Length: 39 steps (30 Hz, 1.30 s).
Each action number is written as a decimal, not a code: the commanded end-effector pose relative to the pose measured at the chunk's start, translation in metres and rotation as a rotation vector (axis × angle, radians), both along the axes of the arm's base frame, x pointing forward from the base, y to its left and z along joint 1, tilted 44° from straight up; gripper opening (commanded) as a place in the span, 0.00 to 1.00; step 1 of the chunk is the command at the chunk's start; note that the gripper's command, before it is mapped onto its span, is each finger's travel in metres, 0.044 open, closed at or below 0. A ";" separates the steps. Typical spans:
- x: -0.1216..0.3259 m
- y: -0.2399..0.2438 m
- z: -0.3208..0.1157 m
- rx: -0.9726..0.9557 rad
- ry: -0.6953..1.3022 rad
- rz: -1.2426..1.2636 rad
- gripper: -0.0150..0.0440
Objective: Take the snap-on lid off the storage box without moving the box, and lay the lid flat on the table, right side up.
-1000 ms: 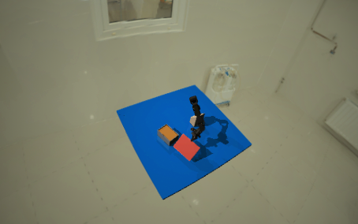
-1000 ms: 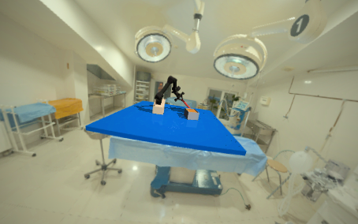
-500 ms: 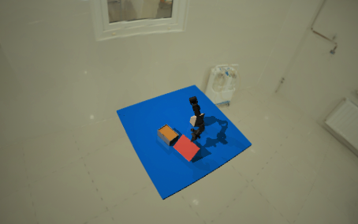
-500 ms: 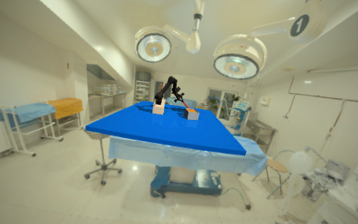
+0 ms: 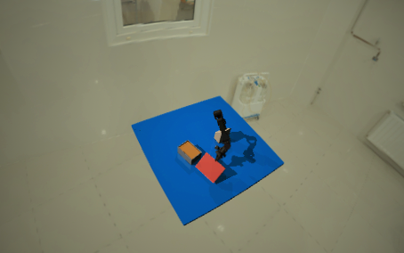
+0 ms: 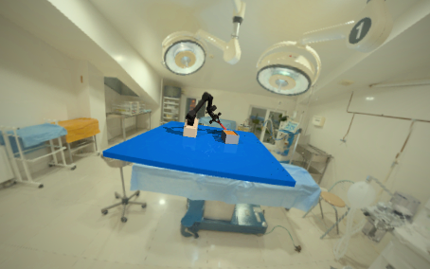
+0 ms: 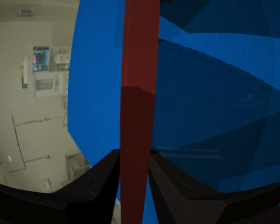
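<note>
The storage box [image 5: 185, 157] [image 6: 232, 139] stands open on the blue table [image 5: 165, 129] [image 6: 189, 156], grey outside and orange inside. The red lid [image 5: 210, 168] [image 6: 223, 125] [image 7: 139, 65] is off the box, beside it in the top view. My gripper [image 5: 218, 158] [image 6: 220, 121] [image 7: 134, 155] is shut on one edge of the lid. The lid slants down from the fingers in the exterior view, and its shadow shows beside it on the table. In the wrist view it is seen edge-on between the fingertips. Whether its lower edge touches the table cannot be told.
The arm's pale base block [image 5: 218, 136] [image 6: 190, 130] stands on the table, some way from the box. The box is close to the lid's upper-left side in the top view. The table's edges drop off to the floor.
</note>
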<state>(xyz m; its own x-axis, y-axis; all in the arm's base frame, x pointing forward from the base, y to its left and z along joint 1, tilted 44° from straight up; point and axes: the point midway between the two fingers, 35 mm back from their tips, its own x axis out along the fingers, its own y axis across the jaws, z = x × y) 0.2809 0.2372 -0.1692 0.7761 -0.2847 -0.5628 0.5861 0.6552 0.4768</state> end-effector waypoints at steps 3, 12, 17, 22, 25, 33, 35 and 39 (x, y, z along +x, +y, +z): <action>0.001 0.000 -0.002 0.009 -0.002 0.004 0.25; 0.001 -0.005 -0.007 0.008 -0.002 0.004 0.25; 0.002 -0.008 -0.010 0.008 -0.002 0.004 0.25; 0.002 -0.011 -0.013 0.008 -0.003 0.004 0.25; 0.002 -0.013 -0.015 0.008 -0.003 0.004 0.25; 0.002 -0.017 -0.019 0.008 -0.003 0.004 0.25; 0.003 -0.018 -0.021 0.008 -0.003 0.004 0.25; 0.003 -0.021 -0.023 0.007 -0.003 0.004 0.25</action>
<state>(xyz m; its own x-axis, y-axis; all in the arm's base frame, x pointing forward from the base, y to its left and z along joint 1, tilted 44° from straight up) 0.2836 0.2206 -0.1883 0.7844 -0.2742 -0.5564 0.5765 0.6533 0.4908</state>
